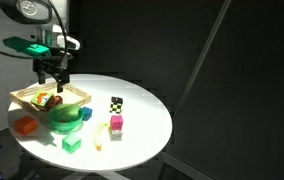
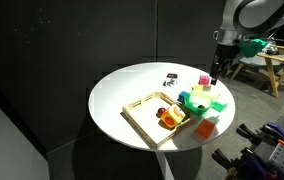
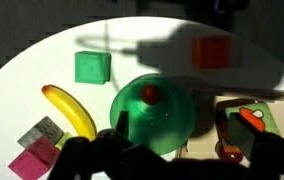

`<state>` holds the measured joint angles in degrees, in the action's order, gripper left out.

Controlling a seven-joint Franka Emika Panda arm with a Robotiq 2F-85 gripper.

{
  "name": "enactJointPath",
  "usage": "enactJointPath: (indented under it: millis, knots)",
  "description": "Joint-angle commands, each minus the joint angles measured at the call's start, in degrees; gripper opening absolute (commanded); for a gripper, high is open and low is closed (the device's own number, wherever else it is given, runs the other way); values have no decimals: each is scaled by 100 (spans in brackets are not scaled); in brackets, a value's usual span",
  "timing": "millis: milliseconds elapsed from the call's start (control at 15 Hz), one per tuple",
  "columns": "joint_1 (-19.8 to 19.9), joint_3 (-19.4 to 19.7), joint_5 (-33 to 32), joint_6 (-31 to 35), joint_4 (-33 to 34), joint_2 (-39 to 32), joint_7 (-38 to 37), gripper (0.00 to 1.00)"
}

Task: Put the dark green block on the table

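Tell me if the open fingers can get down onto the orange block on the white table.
Probably yes. The orange block sits alone on the table, clear of the green bowl and wooden tray, nothing over it. The fingers hang open above the bowl's side of the table, so shifting sideways and descending looks unobstructed.

Table [image 1: 147,105]: white top, smooth, matt. Tray [image 2: 142,112]: pale bare wood with a dull finish. Bowl [image 3: 160,128]: green, reads to me as plastic, smooth with a slight sheen in the wrist view. Banana [image 3: 70,110]: smooth yellow skin, faintly glossy, plastic-looking. Orange block [image 3: 212,50]: flat matt faces. Pink cube [image 3: 32,160]: matt; I can't tell its material.
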<state>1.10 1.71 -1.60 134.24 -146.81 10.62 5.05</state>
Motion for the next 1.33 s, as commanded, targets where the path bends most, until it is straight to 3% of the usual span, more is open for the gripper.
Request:
enactJointPath:
  millis: [0, 1267]
  knots:
    - [-35, 35, 98, -359, -237, 559, 202, 100]
    - [-51, 52, -26, -1525, -703, 2228, 290, 100]
